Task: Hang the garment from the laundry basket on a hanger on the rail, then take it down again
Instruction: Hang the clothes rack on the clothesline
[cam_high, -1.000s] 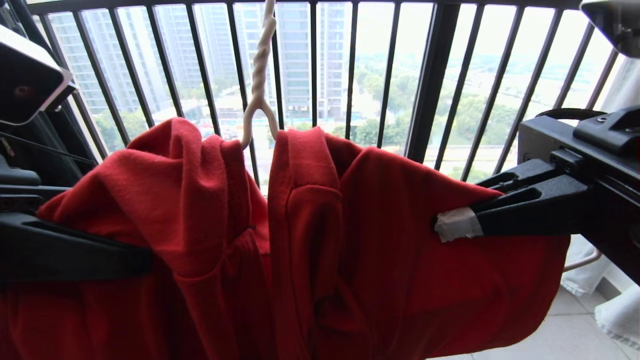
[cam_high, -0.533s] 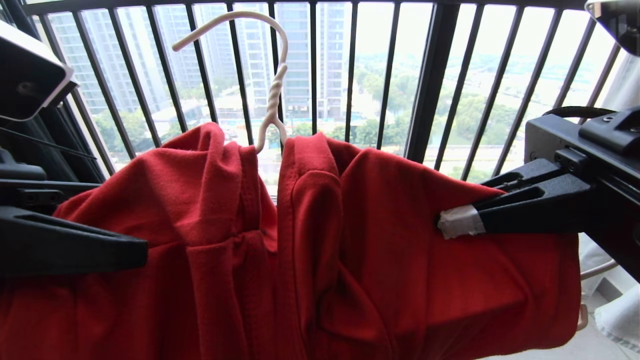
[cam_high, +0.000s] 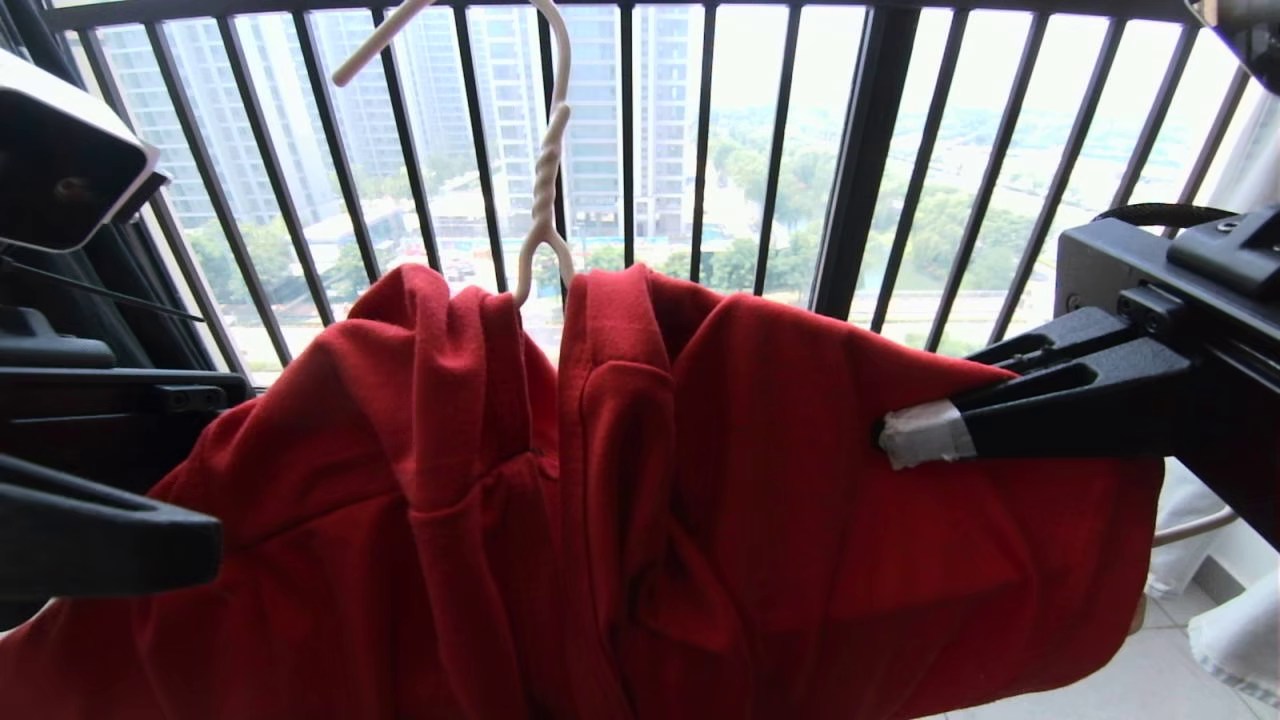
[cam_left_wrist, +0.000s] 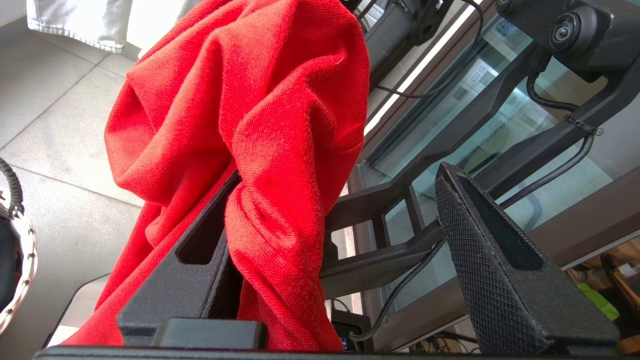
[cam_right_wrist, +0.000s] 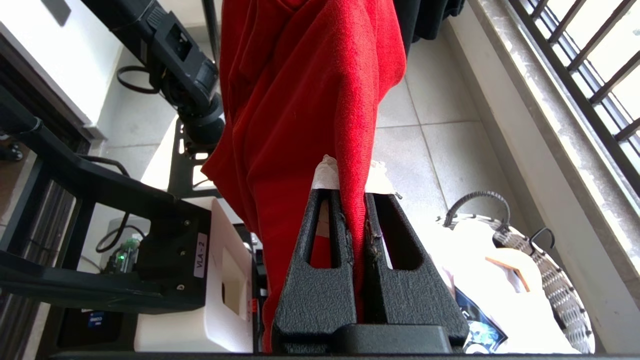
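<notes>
In the head view, you are looking at the garment draping over the hanger, filling the lower centre of the frame in front of the balcony railing. The hanger's hooked neck is rising into the upper left-centre. The left end effector is standing wide apart at the left edge, gripping nothing. The right end effector is pinching the garment's shoulder at centre right.

In the left wrist view, the garment is lying against one finger of the left end effector; the other finger is standing clear of it.

In the right wrist view, the right end effector is clamping a fold of the garment. The laundry basket is sitting on the floor at lower right.
</notes>
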